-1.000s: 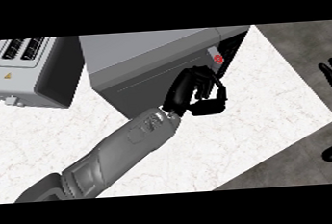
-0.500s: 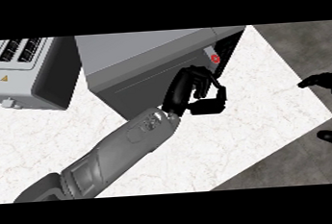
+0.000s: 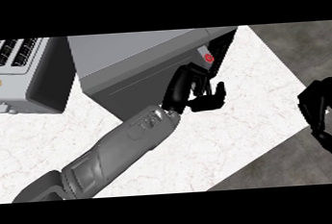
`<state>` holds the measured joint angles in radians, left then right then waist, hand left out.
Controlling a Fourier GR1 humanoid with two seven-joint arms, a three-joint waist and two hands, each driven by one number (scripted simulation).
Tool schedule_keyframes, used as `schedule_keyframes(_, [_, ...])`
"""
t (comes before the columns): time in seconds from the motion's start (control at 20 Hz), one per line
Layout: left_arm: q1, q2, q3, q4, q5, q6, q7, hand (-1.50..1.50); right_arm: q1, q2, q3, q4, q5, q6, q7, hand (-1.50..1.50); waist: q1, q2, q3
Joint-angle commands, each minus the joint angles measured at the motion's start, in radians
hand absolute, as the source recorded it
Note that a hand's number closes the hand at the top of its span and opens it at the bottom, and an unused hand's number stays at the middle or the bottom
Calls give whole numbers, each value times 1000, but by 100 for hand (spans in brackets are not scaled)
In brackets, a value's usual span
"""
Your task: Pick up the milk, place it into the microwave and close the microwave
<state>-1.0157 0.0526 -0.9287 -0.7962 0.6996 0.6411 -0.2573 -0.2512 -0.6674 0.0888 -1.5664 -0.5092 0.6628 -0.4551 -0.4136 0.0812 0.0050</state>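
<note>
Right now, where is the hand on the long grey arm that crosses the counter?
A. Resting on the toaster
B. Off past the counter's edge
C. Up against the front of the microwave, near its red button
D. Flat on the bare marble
C: the left hand lies against the microwave front, just below the red button, far from the toaster.

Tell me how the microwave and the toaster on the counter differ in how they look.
The microwave is the larger box, plain grey on top, while the toaster is smaller, with two dark slots in its lighter top. The microwave has a red button by its front corner; the toaster carries a small warning label. The left hand is up against the microwave's front; nothing touches the toaster. Both are grey and stand side by side on the white marble counter.
</note>
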Motion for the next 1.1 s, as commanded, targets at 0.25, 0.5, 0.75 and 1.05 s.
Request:
schedule_keyframes(0.25, [-96, -50, 5, 35, 14, 4, -14, 150, -7, 2, 55, -97, -21, 67, -7, 150, -40, 4, 1])
schedule_keyframes(0.5, [-91, -49, -2, 26, 26, 33, -22, 150, 8, 5, 65, -134, -38, 59, 8, 150, -61, 2, 3])
schedule_keyframes(0.75, [-83, -49, 1, 30, 34, 50, -39, 150, 21, 4, 78, -175, -57, 62, 20, 150, -66, 2, 3])
schedule_keyframes(1.05, [-39, -50, 26, 79, 105, 97, 58, 150, 60, -37, 177, -213, -41, 114, 108, 150, -22, 18, -1])
